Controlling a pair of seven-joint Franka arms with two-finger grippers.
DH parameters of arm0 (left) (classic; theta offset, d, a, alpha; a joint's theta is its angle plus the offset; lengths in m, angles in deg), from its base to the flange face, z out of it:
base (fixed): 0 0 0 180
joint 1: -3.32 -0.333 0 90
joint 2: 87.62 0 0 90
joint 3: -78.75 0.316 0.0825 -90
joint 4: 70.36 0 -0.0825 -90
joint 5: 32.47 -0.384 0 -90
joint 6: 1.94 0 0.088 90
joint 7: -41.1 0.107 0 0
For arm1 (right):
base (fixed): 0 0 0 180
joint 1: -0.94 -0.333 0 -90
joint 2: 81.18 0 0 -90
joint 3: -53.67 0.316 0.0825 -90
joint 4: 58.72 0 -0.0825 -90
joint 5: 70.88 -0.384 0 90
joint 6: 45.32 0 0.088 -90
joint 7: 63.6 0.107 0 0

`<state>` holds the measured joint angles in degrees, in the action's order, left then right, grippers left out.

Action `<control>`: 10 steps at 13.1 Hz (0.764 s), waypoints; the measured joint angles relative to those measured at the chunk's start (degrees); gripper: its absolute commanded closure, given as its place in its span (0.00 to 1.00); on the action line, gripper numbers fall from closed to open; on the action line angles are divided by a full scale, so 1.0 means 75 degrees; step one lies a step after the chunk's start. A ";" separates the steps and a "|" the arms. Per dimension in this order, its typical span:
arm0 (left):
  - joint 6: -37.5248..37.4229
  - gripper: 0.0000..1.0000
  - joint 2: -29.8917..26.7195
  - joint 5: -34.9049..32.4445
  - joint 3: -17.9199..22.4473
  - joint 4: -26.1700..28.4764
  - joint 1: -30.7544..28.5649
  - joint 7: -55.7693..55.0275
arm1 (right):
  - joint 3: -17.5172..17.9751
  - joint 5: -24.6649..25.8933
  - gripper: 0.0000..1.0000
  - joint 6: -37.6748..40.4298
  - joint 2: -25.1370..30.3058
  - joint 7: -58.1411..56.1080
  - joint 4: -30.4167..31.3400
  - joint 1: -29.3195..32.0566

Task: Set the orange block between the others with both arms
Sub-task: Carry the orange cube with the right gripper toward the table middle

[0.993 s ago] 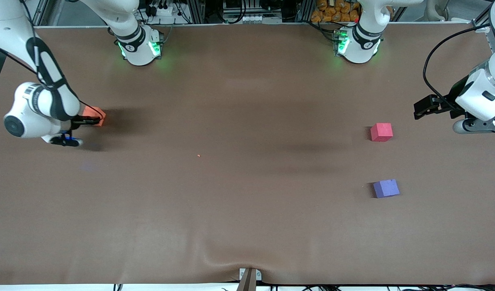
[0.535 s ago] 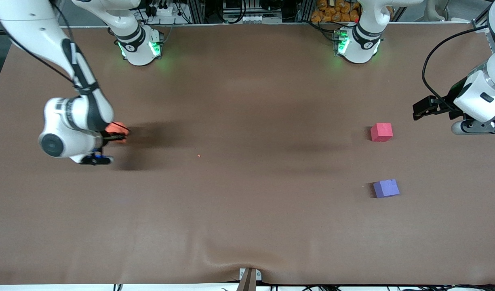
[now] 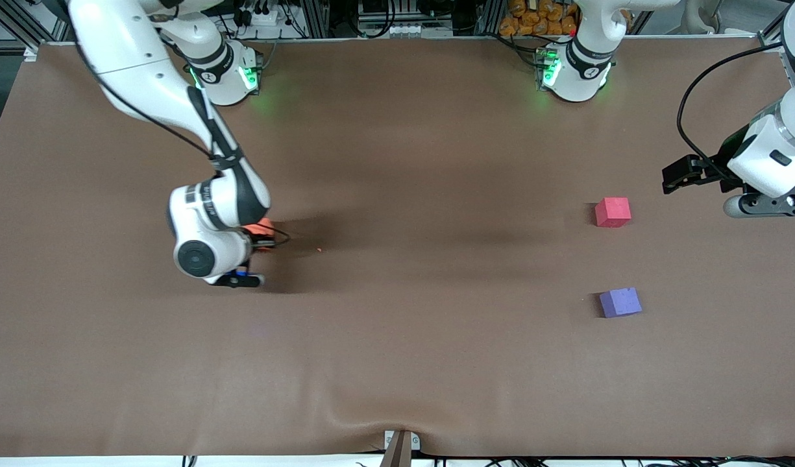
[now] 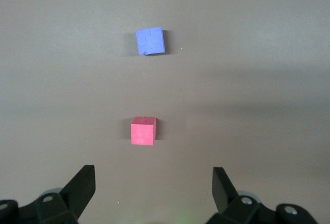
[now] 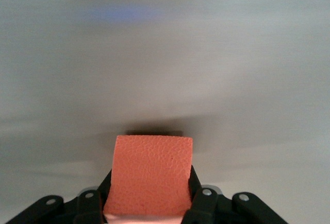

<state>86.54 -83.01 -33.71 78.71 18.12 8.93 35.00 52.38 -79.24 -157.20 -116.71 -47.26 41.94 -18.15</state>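
My right gripper (image 3: 267,239) is shut on the orange block (image 3: 263,227), carrying it above the brown table, well toward the right arm's end. In the right wrist view the orange block (image 5: 149,175) fills the gap between the black fingers. The pinkish-red cube (image 3: 612,212) and the purple-blue cube (image 3: 620,302) rest on the table toward the left arm's end, the purple-blue one nearer the front camera. My left gripper (image 3: 675,175) hovers open beside the pinkish-red cube. The left wrist view shows the pinkish-red cube (image 4: 143,131), the purple-blue cube (image 4: 150,41) and my left gripper (image 4: 153,188) holding nothing.
A tiny orange crumb (image 3: 318,249) lies on the table close to my right gripper. The brown table cover has a raised wrinkle (image 3: 371,415) at the front edge. Both green-lit arm bases (image 3: 223,78) stand along the back edge.
My right arm has carried the orange block from the right arm's end of the table toward the middle. The left arm has hardly moved.
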 measured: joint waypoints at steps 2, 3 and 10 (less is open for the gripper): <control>0.0004 0.00 0.0000 0.0000 -0.0003 0.0000 0.0002 0.0000 | 0.0000 -0.0629 1.00 0.0286 -0.0090 0.0216 -0.0535 -0.0401; 0.0006 0.00 0.0000 0.0000 -0.0003 0.0000 0.0002 0.0000 | 0.0002 -0.0812 1.00 0.0382 -0.0097 0.0402 -0.0780 -0.0548; 0.0104 0.00 0.0114 0.0000 -0.0014 0.0002 0.0023 0.0000 | 0.0012 -0.1471 1.00 -0.0233 -0.0938 0.1439 -0.1887 -0.1568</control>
<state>87.32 -82.16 -33.71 78.61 18.14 9.11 35.00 52.48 -90.27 -158.95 -123.75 -36.46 27.80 -29.91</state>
